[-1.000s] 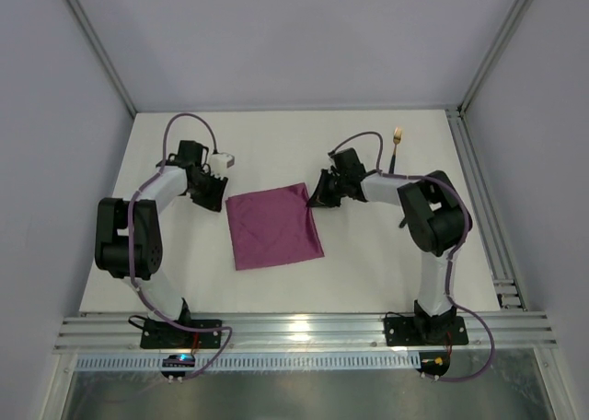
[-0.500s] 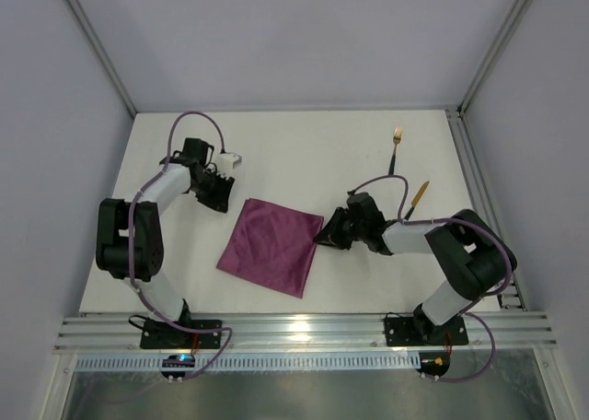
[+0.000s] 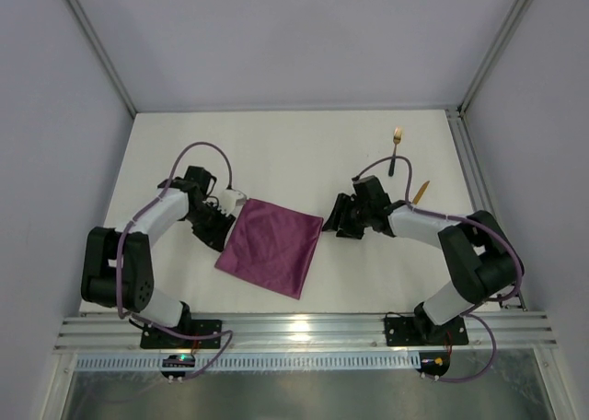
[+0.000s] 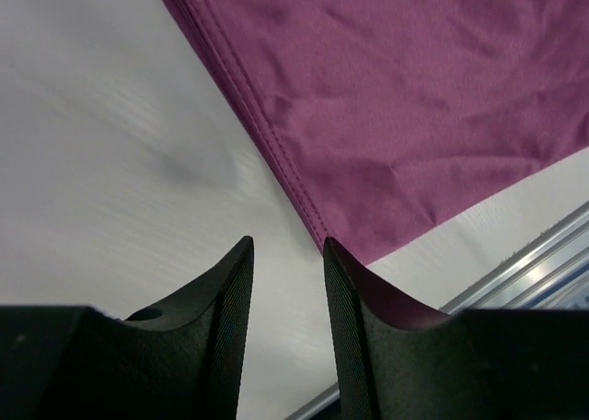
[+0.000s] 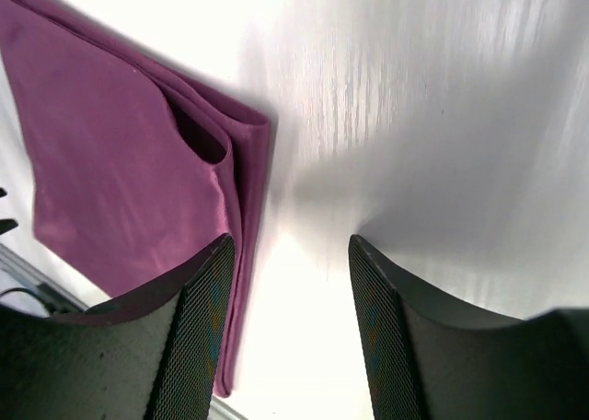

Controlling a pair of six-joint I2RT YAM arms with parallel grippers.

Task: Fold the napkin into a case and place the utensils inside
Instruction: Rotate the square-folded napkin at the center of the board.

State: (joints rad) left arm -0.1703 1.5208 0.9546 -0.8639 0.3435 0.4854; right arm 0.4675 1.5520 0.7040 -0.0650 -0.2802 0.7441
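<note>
The magenta napkin lies folded double on the white table, turned at a slant. My left gripper sits low at its left edge, open a narrow way; in the left wrist view only bare table shows between the fingers, and the napkin's hem runs just ahead of them. My right gripper is open beside the napkin's right corner, apart from it, with the layered fold left of its gap. The gold fork and knife lie behind my right arm.
An aluminium rail runs along the table's near edge and another along the right side. Grey walls close the back and sides. The near rail shows beyond the napkin's corner in the left wrist view.
My right gripper dragged the napkin's corner nearer, turning the cloth, then opened and let go. My left gripper slid nearer along the napkin's left edge and opened a little.
</note>
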